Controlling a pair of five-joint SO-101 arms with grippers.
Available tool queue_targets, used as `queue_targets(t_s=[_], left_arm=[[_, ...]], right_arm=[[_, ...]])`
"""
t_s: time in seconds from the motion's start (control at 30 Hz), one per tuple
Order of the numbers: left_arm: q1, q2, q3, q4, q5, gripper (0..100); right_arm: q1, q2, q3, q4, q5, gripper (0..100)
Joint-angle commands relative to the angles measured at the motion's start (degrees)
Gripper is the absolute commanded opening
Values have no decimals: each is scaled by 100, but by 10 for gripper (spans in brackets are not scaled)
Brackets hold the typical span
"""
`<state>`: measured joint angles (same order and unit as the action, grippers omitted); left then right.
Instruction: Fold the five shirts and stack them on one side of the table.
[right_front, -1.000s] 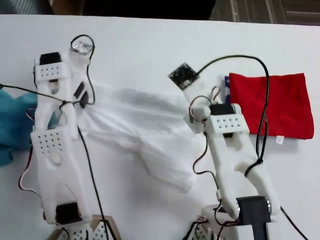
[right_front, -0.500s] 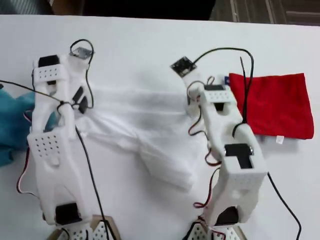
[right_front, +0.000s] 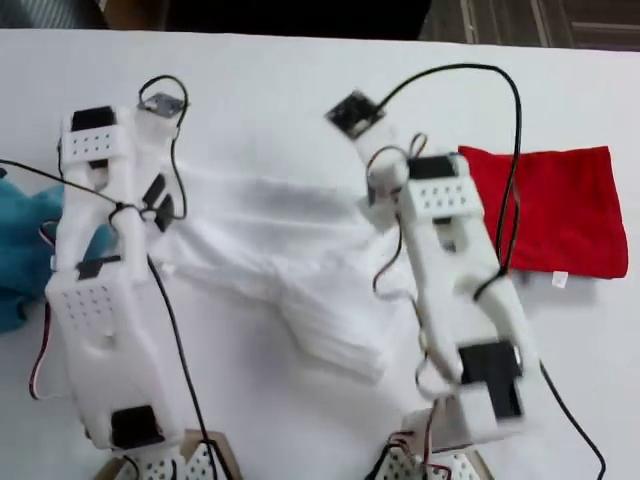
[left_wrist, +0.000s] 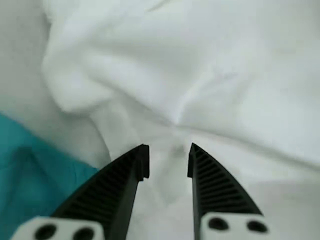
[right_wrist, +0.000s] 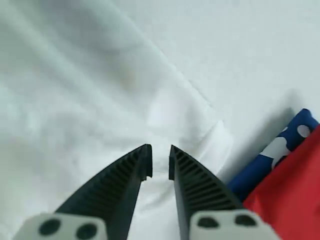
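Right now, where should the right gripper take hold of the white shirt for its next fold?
The free corner of the white shirt nearest the red shirt. It lies flat with bare table beyond, so the right gripper could probably come down from above, one finger outside the edge.

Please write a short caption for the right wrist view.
Right gripper above a white shirt, with a red shirt nearby.
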<state>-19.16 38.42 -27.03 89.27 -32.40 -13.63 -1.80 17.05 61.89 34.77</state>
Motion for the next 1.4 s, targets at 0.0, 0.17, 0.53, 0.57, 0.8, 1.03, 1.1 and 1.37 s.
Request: queue_targets(t_s=[0.0,0.17,0.53,0.57,0.8,1.03,1.1,1.37], left_arm=[[53,-1213,1473,-862,-18,135],[149,-2813,4022,-2497,-9,135],[70,-3385,5895,-4378,510,135],[44,-3385,5895,-4387,554,135],[18,-3367,5895,-4396,598,135],[18,-3367,5895,-4396,598,135],[18,-3367,5895,-4396,598,135],[18,-3367,5895,-4396,598,135]], right_arm=[[-347,-1288,1046,31,0,70],[-945,-2211,2303,66,0,70],[-1947,-2202,2936,233,-35,173],[-2000,-2202,2936,242,-35,173],[-2448,-2237,3059,488,-44,174],[-2774,-2229,3640,549,-44,176],[-2774,-2202,3648,549,-44,176],[-2738,-2185,4167,-4,9,179]])
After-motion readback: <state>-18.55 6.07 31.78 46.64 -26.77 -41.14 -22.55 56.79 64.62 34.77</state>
